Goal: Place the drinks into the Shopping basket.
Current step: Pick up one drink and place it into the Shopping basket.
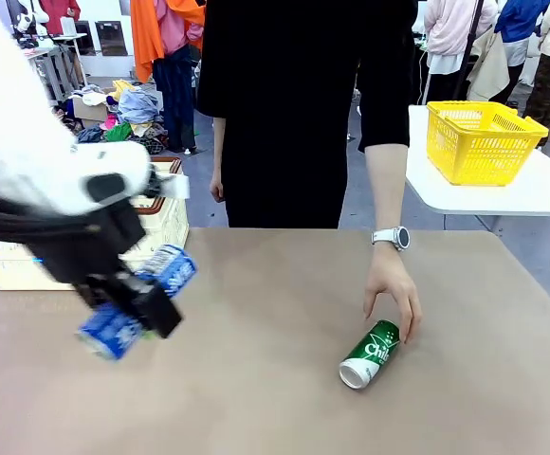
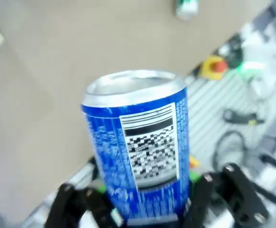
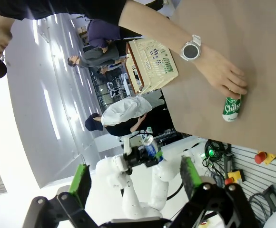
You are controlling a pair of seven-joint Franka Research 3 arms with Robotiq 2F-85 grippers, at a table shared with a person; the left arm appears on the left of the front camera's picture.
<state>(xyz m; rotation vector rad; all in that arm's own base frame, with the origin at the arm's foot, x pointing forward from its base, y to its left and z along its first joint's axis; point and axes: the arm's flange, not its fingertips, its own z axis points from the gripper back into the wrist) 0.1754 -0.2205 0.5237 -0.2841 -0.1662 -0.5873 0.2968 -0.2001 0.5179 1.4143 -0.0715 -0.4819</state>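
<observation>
- Left tool is clenched on the blue can, gripped round its middle and tilted, held off the worktop by the left edge.
- Looks like the carry step: one drink in hand, none in the basket that I can see.
- The Shopping basket sits at the far-left corner, just beyond the tool. The next move probably calls for bringing the can over the brown rim and letting go once it is inside.
- The rim is close to the can's far end, so clipping it is the risk.
- Right tool hangs released, jaws wide, nothing between them.
- The green can lies on its side toward the near-right, and the person's hand rests fingertips on its far end. That hand would be in the way of a pick.
- A yellow basket stands on a separate white table, well apart.
</observation>
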